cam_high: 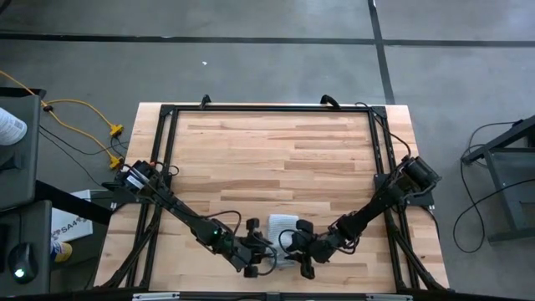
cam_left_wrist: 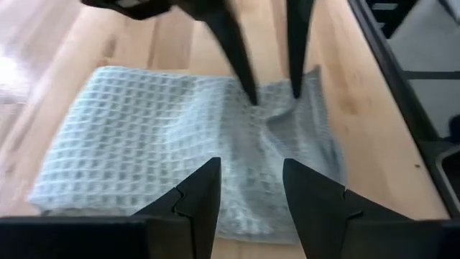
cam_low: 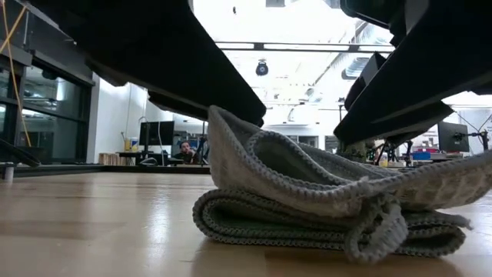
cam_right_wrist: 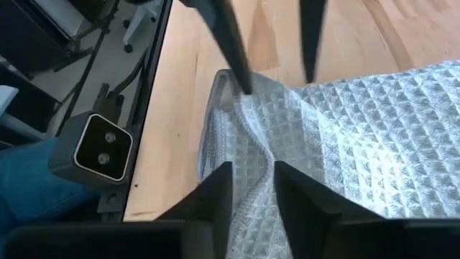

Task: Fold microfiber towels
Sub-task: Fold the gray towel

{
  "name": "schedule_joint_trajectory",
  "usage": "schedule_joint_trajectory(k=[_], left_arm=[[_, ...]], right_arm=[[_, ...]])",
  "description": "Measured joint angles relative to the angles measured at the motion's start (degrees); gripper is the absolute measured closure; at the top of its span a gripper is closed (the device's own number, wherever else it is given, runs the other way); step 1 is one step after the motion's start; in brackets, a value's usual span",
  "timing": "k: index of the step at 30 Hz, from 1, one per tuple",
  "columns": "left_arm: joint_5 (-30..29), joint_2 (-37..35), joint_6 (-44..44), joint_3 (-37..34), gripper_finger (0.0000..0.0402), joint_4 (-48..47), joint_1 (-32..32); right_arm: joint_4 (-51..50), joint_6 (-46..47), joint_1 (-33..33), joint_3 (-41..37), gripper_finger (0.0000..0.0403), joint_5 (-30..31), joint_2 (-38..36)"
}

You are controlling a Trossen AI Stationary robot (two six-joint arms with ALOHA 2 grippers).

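Left gripper (cam_high: 257, 266) sits low over the near edge of the wooden table (cam_high: 276, 146), its two dark fingers apart, tips just above the folded towel (cam_high: 282, 227) and closed on nothing. Right gripper (cam_high: 306, 266) is just beside it, also at the near edge; a raised ridge of cloth runs up between its fingers (cam_right_wrist: 215, 194), but whether they pinch it I cannot tell. Each wrist view shows the other arm's finger tips coming down onto the towel's puckered end. The towel lies at the near centre of the table, between the two grippers, folded into a compact stack. In the low view the towel (cam_low: 323, 200) shows a flat lower layer with a rounded fold edge and a rumpled upper layer lifted into a loose hump, its hemmed border curling at the right. Fabric is light grey-blue with a fine waffle grid, soft and matte. Tabletop is pale butcher-block planks, smooth with a slight sheen. The far half and both sides of the tabletop are uncovered. A black tube frame (cam_high: 167, 150) runs around the table's edges. Beyond the near edge, the right wrist view shows a small grey camera box (cam_right_wrist: 100, 147) and a patch of blue denim (cam_right_wrist: 36, 176).
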Motion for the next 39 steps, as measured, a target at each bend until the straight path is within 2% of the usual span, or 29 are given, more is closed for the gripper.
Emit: schedule_joint_trajectory(k=[8, 14, 24, 31, 39], left_arm=[[-1.6, -3.0, -1.6, 0.0, 0.0249, -5.6, 0.0], [-4.8, -4.7, -2.1, 0.0, 0.0249, -8.4, -0.5], [-5.6, -4.7, -4.0, 0.0, 0.0249, -11.5, -0.7], [-6.1, -4.7, -4.0, 0.0, 0.0249, -11.5, -0.8], [-7.2, -4.7, -3.7, 0.0, 0.0249, -11.6, -0.8]], right_arm=[[2.5, -0.5, 0.0, 0.0, 0.0393, -1.2, 2.1], [9.0, -0.4, -0.3, -0.1, 0.04, -2.7, 7.4], [13.4, 0.8, 1.7, 0.0, 0.0401, -4.5, 7.2], [15.0, -5.3, 2.2, 0.0, 0.0401, -0.6, 6.1], [10.1, -8.0, -1.5, 0.0, 0.0401, 4.5, 5.0]])
